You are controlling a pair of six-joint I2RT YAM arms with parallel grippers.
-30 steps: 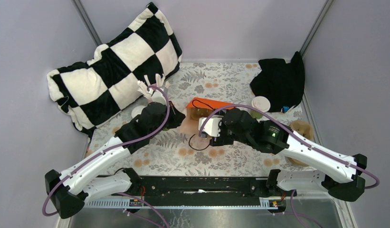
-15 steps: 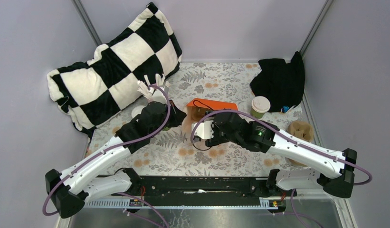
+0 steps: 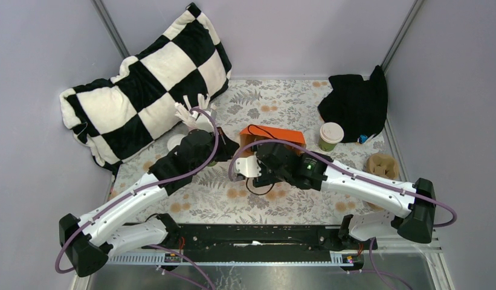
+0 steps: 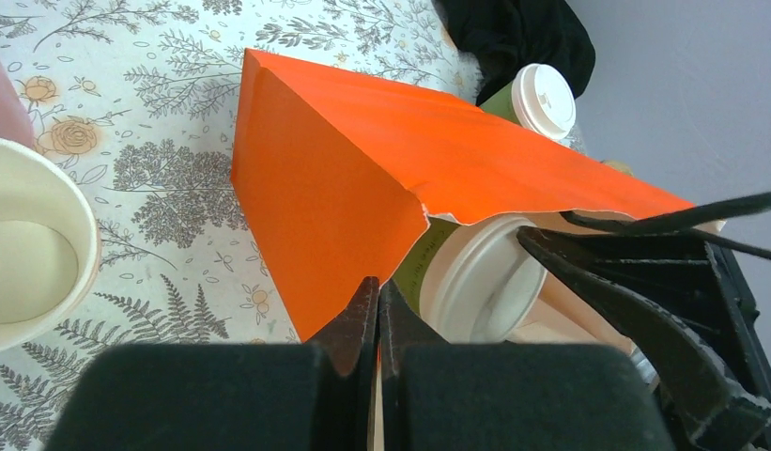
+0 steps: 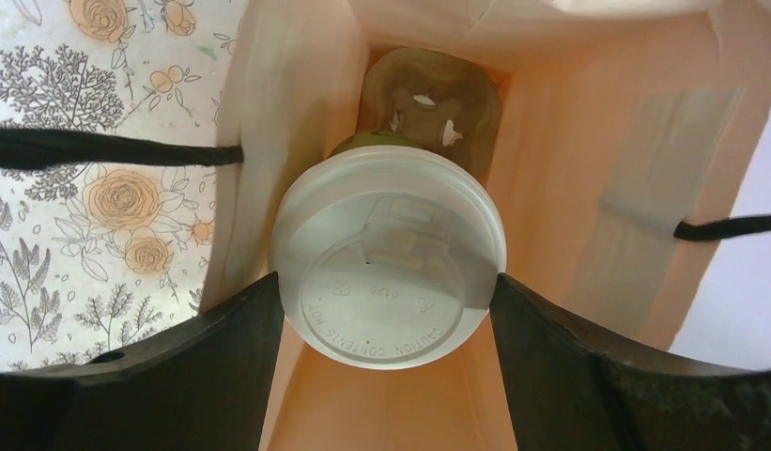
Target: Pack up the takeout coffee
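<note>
The right pincer [image 5: 386,282] is clamped on a lidded green cup [image 5: 391,324] by its round white plastic rim, inside the creased orange paper bag [image 4: 344,178] at mid-bench [image 3: 197,208] (the left pincer [image 4: 377,296] is pinched together on the bag's lip), while the second lidded cup [image 3: 331,136] stands near the far-right corner.

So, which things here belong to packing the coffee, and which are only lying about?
Job: orange bag, lidded cup at its mouth, second lidded cup standing outside.
Lying about: checkered pillow, black cloth, cup of white sticks, lidless cup.
</note>
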